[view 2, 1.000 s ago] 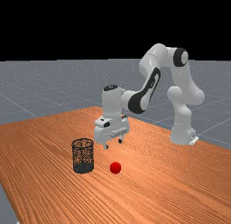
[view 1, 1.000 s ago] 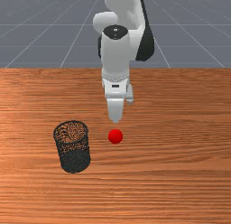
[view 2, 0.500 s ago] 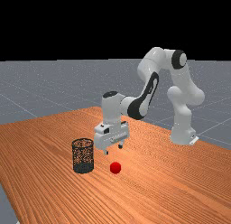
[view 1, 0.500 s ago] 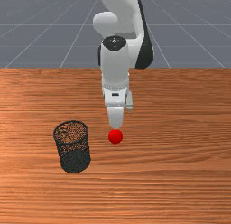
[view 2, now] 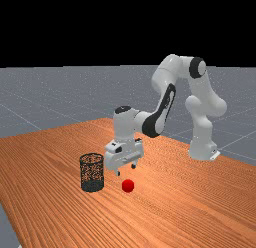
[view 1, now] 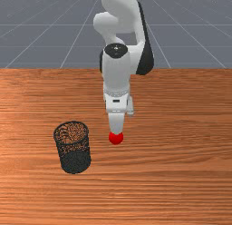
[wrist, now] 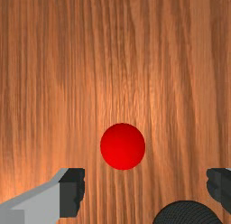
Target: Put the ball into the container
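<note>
While the white two-finger gripper (view 2: pixel 126 170) hangs above the table (view 1: pixel 181 174) of orange-brown wood, its two fingers stand wide apart with nothing clamped between them. One small, smooth red ball (wrist: pixel 122 146) lies on the table, under the gripper and apart from it in the far view. In the wrist view the ball sits just off the space between the two fingertips, touching neither. One black, open-topped cylindrical container (view 1: pixel 72 149) of wire mesh stands upright on the table, near the ball, toward the front view's left of it, the two not touching. Ball and container are both well in from the table's edge on the side of the arm's base. The ball is outside the container.
</note>
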Controlling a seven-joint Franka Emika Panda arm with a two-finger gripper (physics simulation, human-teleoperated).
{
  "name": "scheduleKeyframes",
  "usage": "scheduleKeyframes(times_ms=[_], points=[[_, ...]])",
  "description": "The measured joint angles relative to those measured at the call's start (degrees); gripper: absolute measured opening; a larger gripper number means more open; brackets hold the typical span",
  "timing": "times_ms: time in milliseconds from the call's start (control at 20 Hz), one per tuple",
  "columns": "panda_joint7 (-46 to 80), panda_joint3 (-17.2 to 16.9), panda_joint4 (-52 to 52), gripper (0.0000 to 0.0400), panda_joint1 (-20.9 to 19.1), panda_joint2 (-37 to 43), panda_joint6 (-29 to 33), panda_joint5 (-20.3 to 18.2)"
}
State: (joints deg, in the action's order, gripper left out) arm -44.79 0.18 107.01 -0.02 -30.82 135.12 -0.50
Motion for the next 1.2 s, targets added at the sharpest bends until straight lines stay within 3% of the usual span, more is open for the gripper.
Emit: scheduleKeyframes(times_ms=[100, 200, 250, 400, 500, 600, 750, 900, 1200], points=[[0.11, 0.04, -1.33, 0.04, 0.11, -0.69, -1.96, 0.02], [-1.21, 0.27, -0.62, 0.04, -0.07, -1.06, 0.1, 0.3], [-0.05, 0.08, -3.11, 0.04, 0.11, -2.77, -3.03, 0.06], [-0.06, 0.07, -3.45, 0.04, 0.11, -4.72, -1.86, 0.06], [-0.93, 0.05, -0.38, 0.04, -0.41, -3.59, 3.12, -0.03], [-1.75, -0.07, 0.13, 0.04, -1.07, -3.4, 4.07, -0.11], [-2.43, -0.37, -2.99, 0.04, -1.79, -5.43, 0.1, -0.03], [-1.42, -0.53, -2.26, 0.04, -1.69, -6.81, 3.51, -0.4], [-2.0, 0.0, -2.43, 0.04, -1.0, -6.64, 2.69, 0.07]])
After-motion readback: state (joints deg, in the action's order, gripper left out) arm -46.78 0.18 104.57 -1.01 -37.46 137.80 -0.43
